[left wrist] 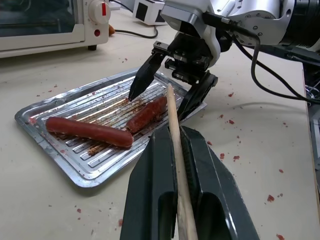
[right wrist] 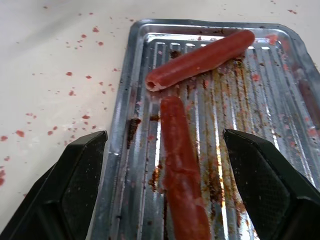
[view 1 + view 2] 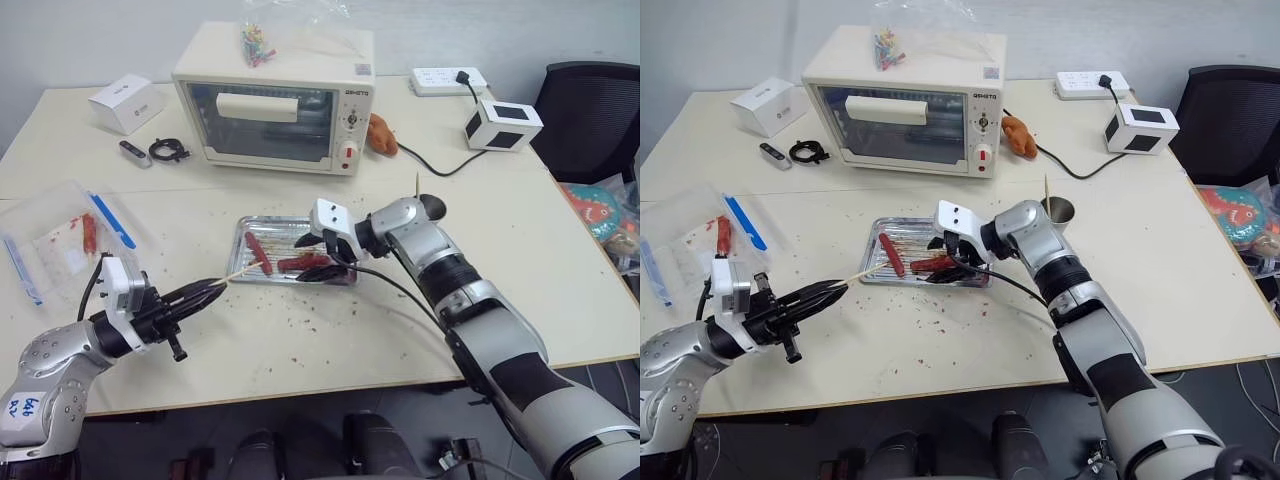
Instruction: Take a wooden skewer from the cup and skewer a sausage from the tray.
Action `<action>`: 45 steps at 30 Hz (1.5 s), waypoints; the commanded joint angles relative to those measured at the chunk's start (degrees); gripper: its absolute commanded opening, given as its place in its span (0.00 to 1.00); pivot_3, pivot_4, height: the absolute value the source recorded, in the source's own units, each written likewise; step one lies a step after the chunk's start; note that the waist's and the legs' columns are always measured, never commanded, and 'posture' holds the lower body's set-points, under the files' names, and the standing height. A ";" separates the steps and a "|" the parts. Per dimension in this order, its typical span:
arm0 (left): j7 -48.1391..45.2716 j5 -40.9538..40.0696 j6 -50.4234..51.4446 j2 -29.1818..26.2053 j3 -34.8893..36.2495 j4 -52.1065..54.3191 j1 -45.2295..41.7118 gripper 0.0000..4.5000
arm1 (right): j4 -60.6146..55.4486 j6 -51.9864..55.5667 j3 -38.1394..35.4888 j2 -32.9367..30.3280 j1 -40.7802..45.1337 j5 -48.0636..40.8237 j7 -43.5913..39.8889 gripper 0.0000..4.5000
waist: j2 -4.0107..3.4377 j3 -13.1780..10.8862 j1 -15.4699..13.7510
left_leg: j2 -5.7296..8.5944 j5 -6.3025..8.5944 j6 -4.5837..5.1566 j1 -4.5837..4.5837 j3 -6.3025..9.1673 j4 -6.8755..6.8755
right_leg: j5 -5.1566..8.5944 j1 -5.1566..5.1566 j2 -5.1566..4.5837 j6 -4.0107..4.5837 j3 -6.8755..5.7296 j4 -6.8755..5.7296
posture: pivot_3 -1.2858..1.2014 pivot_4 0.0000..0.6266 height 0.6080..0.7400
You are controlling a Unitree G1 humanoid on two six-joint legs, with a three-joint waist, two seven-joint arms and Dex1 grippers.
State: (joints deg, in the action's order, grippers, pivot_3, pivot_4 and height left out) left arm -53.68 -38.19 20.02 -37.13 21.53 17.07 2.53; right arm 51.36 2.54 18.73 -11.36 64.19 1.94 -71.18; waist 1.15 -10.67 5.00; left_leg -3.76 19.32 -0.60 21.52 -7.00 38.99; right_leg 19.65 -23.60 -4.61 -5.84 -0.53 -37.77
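Left pincer [image 3: 205, 291]: closed on the wooden skewer [image 1: 176, 155], lower left of the frame, tip toward the tray [image 3: 243, 262].
Right pincer [image 3: 318, 256]: jaws wide apart, over the tray at frame centre, one on each side of a sausage [image 2: 181, 172].
Second sausage [image 2: 202, 58]: lies flat on the tray.
Cup [image 3: 1062, 211]: on the table [image 3: 1170, 250], right of the tray, one stick inside.

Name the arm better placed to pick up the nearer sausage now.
Right. The right gripper hangs open over the tray, fingers either side of the sausage. The left gripper is shut on the wooden skewer.
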 commanded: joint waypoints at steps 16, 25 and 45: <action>0.27 -1.25 0.59 -0.65 1.68 0.69 -0.19 0.00 | 6.94 -5.46 -1.73 3.54 1.60 2.43 4.76 0.30 | 0.00 0.00 0.13 | 0.00 0.00 0.00 0.00 0.00 0.01 | 0.00 0.00 0.01 0.00 0.00 0.00 | 0.52 0.24 1.00; 0.25 -1.23 0.63 -0.76 1.59 0.63 -0.46 0.00 | 7.13 -5.70 -2.10 3.35 1.61 2.53 4.28 0.10 | 0.00 0.00 0.12 | 0.00 0.00 0.00 0.00 0.00 0.00 | 0.00 0.00 0.01 0.00 0.01 -0.01 | 0.52 0.24 1.00; -7.00 0.47 -0.18 -6.54 -0.08 -1.19 -0.39 0.00 | -25.72 8.49 -3.19 -9.70 -5.24 -7.90 -14.96 0.05 | 0.00 0.00 -0.16 | 0.00 0.00 0.00 0.02 0.02 0.00 | 0.00 0.00 -0.01 0.00 -0.02 0.02 | 0.52 0.24 1.00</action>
State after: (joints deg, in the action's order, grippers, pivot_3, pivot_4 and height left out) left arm -59.14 -37.89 20.76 -42.84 21.63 15.25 2.28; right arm 31.02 9.37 16.53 -20.04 59.32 -3.04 -83.28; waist 1.15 -10.68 4.83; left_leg -3.76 19.32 -0.60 21.54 -6.97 38.99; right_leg 19.65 -23.60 -4.62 -5.83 -0.55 -37.75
